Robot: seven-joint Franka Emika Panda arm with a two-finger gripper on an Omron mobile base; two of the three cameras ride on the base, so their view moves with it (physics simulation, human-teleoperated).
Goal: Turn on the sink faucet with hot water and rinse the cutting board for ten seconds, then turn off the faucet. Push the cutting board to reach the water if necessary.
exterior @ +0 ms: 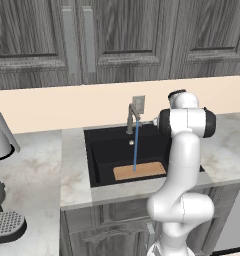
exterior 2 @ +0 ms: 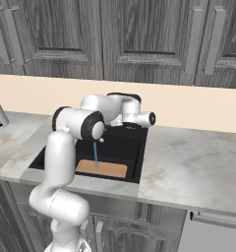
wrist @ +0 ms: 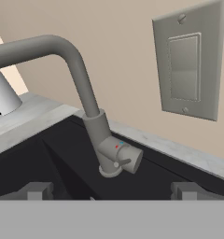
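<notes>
Half the job looks done: the water (exterior: 136, 146) runs from the faucet (exterior: 132, 118) in a thin blue stream and lands on the board (exterior: 140, 171), which lies in the sink (exterior: 99, 150) near its front edge. Jaws (wrist: 112, 193) stand wide apart, holding nothing, facing the faucet's base. Left, I judge: finish the rinse and shut the faucet off.

Gripper (wrist: 111, 198) fingers spread wide, open air between them and the faucet (wrist: 93, 116). Faucet spout arcs up and left, blocking that side; its handle juts toward the hand. Wall plate (wrist: 191, 63) sits flush on the backsplash, no obstruction. In the sink (exterior: 99, 150), the water (exterior: 136, 147) drops onto the cutting board (exterior: 147, 171); basin floor behind it is free.
</notes>
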